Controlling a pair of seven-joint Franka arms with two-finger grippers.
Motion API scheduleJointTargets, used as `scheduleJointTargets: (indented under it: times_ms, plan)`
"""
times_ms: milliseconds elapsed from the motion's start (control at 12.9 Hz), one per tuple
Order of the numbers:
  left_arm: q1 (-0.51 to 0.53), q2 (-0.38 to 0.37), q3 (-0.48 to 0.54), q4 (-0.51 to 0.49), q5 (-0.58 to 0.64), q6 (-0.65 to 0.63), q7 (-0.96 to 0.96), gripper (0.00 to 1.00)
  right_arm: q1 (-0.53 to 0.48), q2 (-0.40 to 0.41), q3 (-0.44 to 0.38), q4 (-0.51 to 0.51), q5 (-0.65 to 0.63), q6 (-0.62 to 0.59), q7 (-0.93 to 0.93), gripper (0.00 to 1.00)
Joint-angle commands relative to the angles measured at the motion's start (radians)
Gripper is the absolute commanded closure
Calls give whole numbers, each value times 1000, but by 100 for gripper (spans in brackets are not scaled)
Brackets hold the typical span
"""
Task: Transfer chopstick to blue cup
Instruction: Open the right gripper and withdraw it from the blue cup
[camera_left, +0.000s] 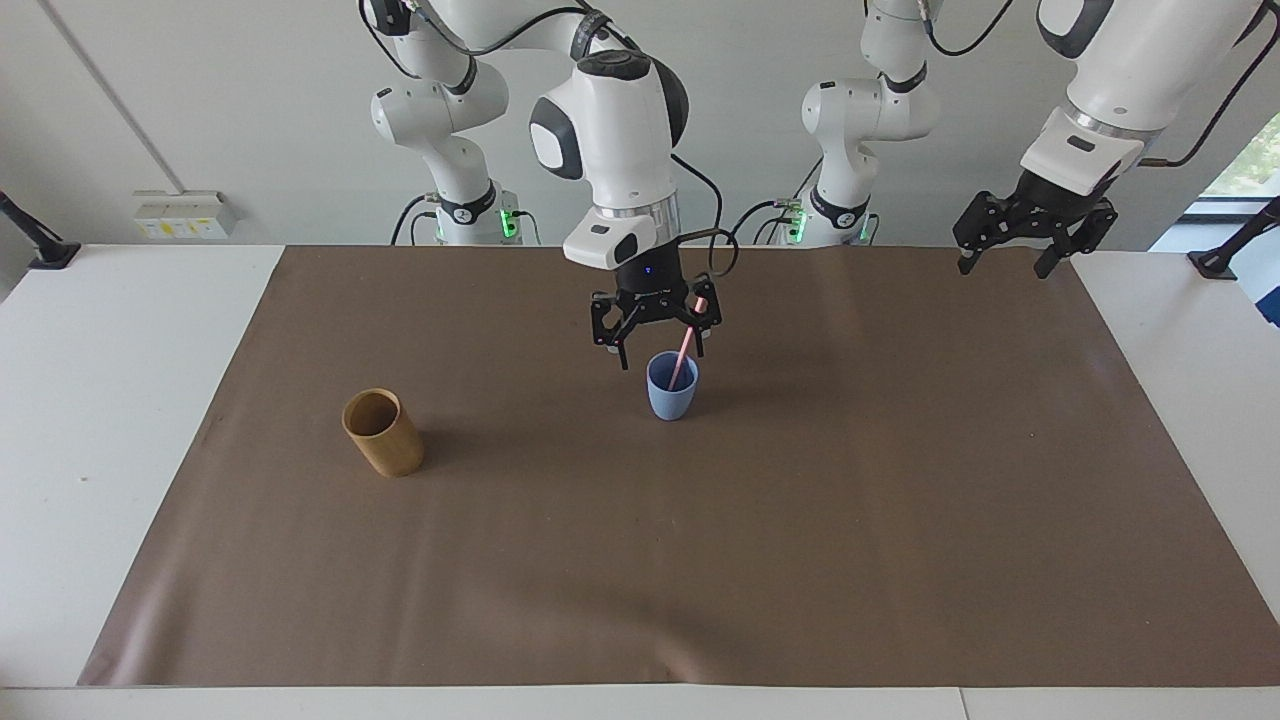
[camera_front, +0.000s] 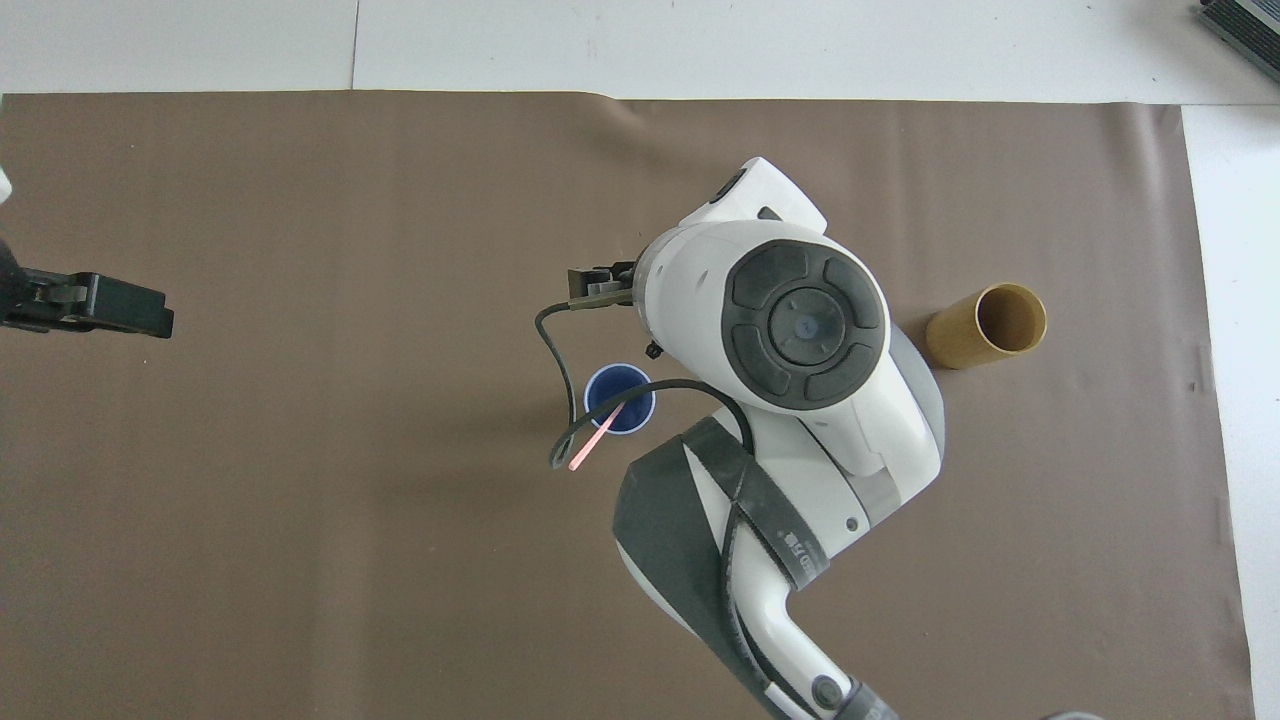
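Observation:
The light blue cup (camera_left: 671, 398) stands upright mid-mat; it also shows in the overhead view (camera_front: 612, 390). The pale pink chopstick (camera_left: 688, 345) stands in it. It leans on the rim, with its top tilted toward the robots and the left arm's end (camera_front: 597, 438). My right gripper (camera_left: 660, 345) hangs open just above the cup and holds nothing; the stick's top rises beside one finger. In the overhead view the right arm's body hides its fingers. My left gripper (camera_left: 1005, 262) waits open and empty, raised over the mat's edge at the left arm's end (camera_front: 100, 305).
A tan bamboo-coloured cylinder cup (camera_left: 383, 432) stands on the brown mat (camera_left: 800, 550) toward the right arm's end, a little farther from the robots than the blue cup; it also shows in the overhead view (camera_front: 985, 325). White table surrounds the mat.

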Motion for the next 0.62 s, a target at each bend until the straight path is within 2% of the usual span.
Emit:
scheduleJointTargets:
  times_ms: [0,542]
  plan:
    - [16,9,-12,25,2,-25,14,0,-76,-82,7,-7,-4,-97,-7,0]
    - [18,9,-12,25,2,-26,14,0,-295,-228,7,-4,51,-411,-12,0]
